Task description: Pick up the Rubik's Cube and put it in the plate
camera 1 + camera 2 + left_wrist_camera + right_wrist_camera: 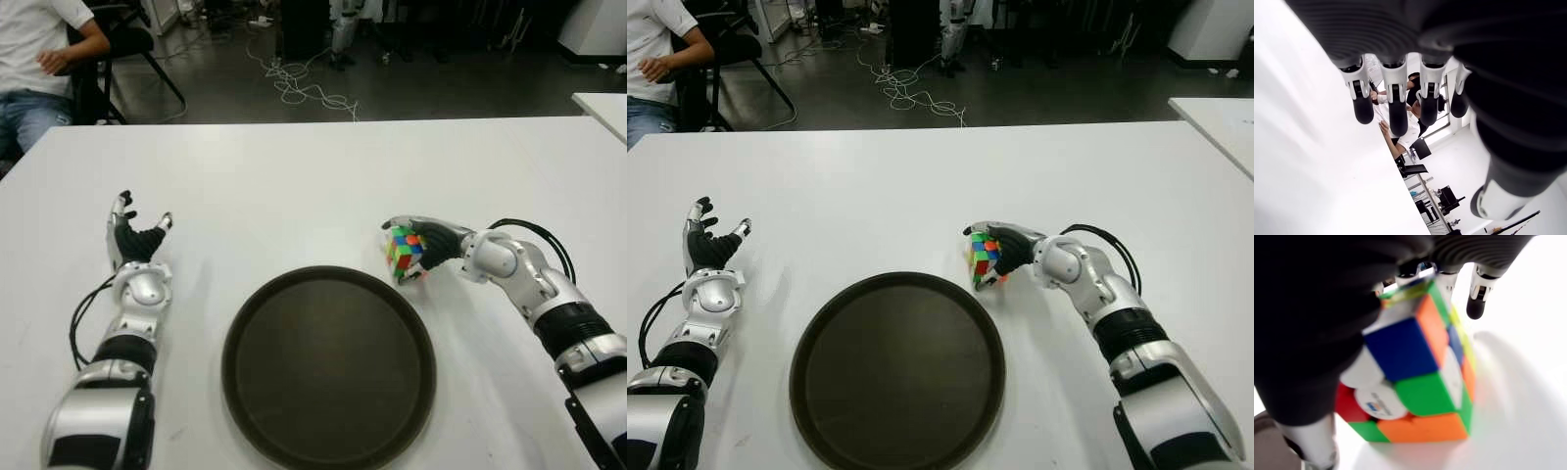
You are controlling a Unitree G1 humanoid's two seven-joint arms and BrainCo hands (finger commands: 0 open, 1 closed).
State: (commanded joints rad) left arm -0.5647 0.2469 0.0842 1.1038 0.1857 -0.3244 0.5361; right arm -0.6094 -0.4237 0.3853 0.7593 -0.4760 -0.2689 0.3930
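Rubik's Cube (404, 251): multicoloured, scrambled faces, held in the right hand (431, 245) just beyond the far right rim of the plate (328, 367), tilted; whether its lower corner touches the table cannot be told. In the right wrist view the cube (1415, 377) is seen pressed against the dark palm, with fingers (1479, 293) curled over its far side and the thumb (1308, 440) on the near side. Right hand: closed around the cube, forearm extended from the right edge of the table. Plate: round, dark brown, shallow-rimmed, set on the white table (313, 176) at centre front, with nothing lying in it. Left hand (132, 240): shown well to the left of the plate, palm turned inward, fingers (1396, 98) loosely extended and nothing held. Background: a seated person (39, 59) at the far left corner, a dark floor with a tangle of cables (299, 83) beyond the table.
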